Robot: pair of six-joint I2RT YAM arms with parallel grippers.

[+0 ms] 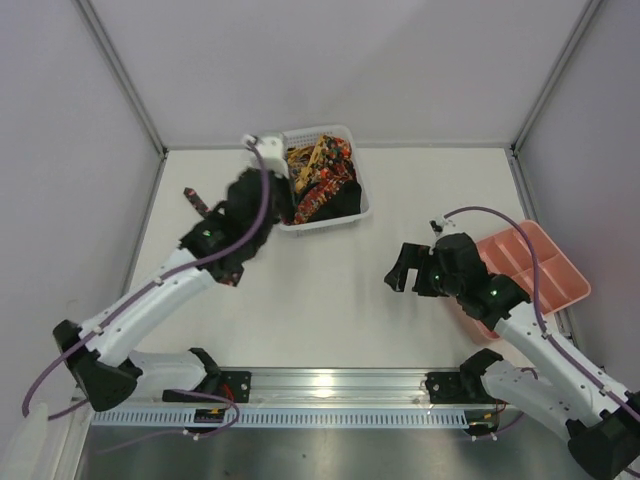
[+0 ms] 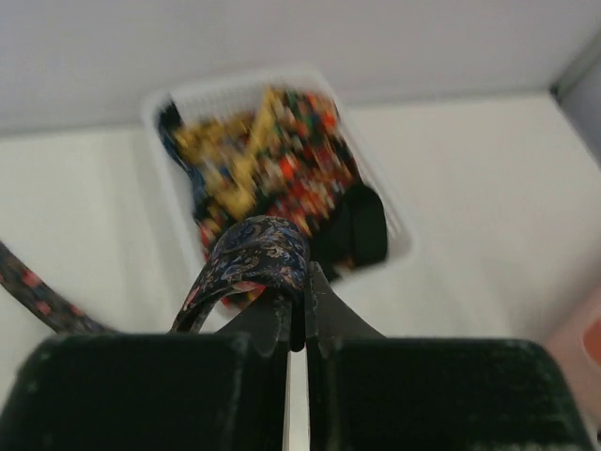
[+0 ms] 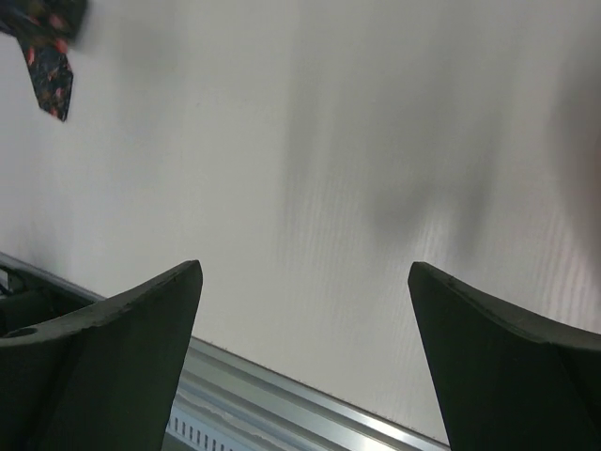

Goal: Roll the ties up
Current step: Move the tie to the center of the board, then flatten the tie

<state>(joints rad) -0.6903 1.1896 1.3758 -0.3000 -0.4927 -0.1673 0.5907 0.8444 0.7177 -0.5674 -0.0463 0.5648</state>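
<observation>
White bench (image 1: 330, 300) carries a white mesh basket (image 1: 364, 200) heaped with patterned ties (image 1: 318, 178); a pink tray (image 1: 560, 270) sits at its right edge. Left gripper (image 2: 296, 319), reaching to the basket's near-left side, is clamped on 1 dark paisley tie (image 2: 258, 254), whose tail trails left. Right gripper (image 3: 305, 272) hovers over the bench, spread wide and holding nothing.

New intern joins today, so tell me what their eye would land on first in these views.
A bright heap of red, orange and yellow ties fills the white basket at the far middle of the table. Just left of it, the left gripper is shut on a dark patterned tie. The right gripper hangs open beside a pink tray at the right edge.
</observation>
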